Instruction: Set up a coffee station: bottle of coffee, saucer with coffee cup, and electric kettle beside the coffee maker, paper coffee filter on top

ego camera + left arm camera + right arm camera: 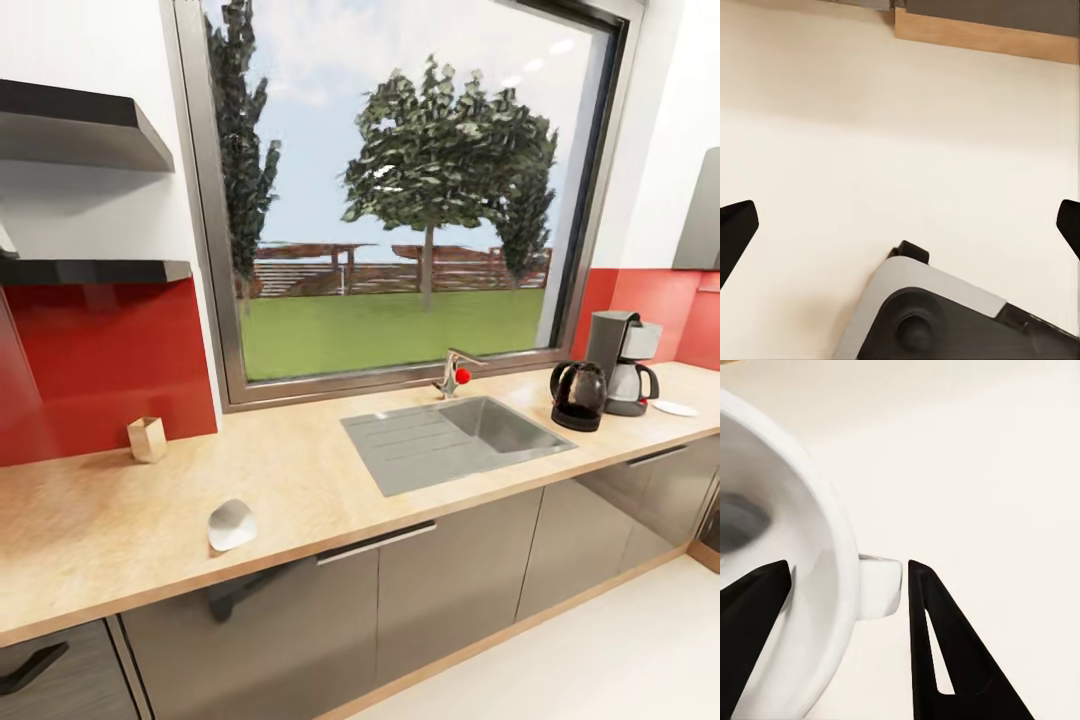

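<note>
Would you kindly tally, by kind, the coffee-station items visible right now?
Coffee maker: 1
Electric kettle: 1
Saucer: 1
Paper coffee filter: 1
Coffee cup, held in the right tool: 1
Total: 5

A long wooden counter [120, 520] runs beneath a large window [400, 190] showing trees, grass and a fence in daylight. A steel sink [455, 440] with a faucet [455, 372] is set into it. Red backsplash [100, 360], white walls, dark wall shelves [80, 130], grey cabinets [450, 580], pale floor [620, 660].
</note>
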Motion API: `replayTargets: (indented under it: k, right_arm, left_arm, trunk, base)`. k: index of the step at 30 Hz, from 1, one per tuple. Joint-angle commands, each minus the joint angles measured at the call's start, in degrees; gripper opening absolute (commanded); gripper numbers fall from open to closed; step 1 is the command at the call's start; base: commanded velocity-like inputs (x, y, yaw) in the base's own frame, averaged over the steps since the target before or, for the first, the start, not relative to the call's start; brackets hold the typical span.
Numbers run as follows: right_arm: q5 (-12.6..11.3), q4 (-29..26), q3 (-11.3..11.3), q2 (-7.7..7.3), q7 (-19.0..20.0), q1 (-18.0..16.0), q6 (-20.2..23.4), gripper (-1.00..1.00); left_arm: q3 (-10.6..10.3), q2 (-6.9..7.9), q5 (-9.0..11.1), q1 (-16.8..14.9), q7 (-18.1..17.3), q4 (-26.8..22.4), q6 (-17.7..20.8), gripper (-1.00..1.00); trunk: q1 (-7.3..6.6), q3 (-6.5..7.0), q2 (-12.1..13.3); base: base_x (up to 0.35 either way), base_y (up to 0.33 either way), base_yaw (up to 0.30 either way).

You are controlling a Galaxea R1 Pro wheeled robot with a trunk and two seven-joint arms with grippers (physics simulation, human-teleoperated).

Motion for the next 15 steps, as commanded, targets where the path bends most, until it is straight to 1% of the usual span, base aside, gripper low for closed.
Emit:
replayTargets:
  k: [1,5,7,15]
  right_arm:
    - [-0.7,0.2,0.1,-0.04,0.4,-0.1,-0.4,-1.0]
    - [-2.9,0.2,0.1,-0.16,0.3,-0.1,-0.4,-1.0]
    - [-3.5,0.2,0.1,-0.19,0.3,-0.1,-0.5,-1.0]
    - [-3.9,0.2,0.1,-0.09,0.3,-0.1,-0.6,-1.0]
  left_arm:
    - [-0.5,-0.08,0.6,0.0,-0.1,0.1,-0.3,1.0]
    - [-0.5,-0.19,0.6,0.0,-0.1,0.1,-0.5,1.0]
    - [-0.5,-0.13,0.7,0.0,-0.1,0.1,-0.5,1.0]
    - [-0.5,-0.17,0.7,0.0,-0.1,0.1,-0.5,1.0]
  trunk:
    - [-0.22,0.1,0.3]
    - [-1.09,0.82,2.0]
    - [-1.53,1.17,2.8]
    - [-3.29,2.61,6.0]
  base:
    - [0.0,0.0,0.0]
    - [0.0,0.0,0.0]
    - [0.0,0.0,0.0]
    - [0.0,0.0,0.0]
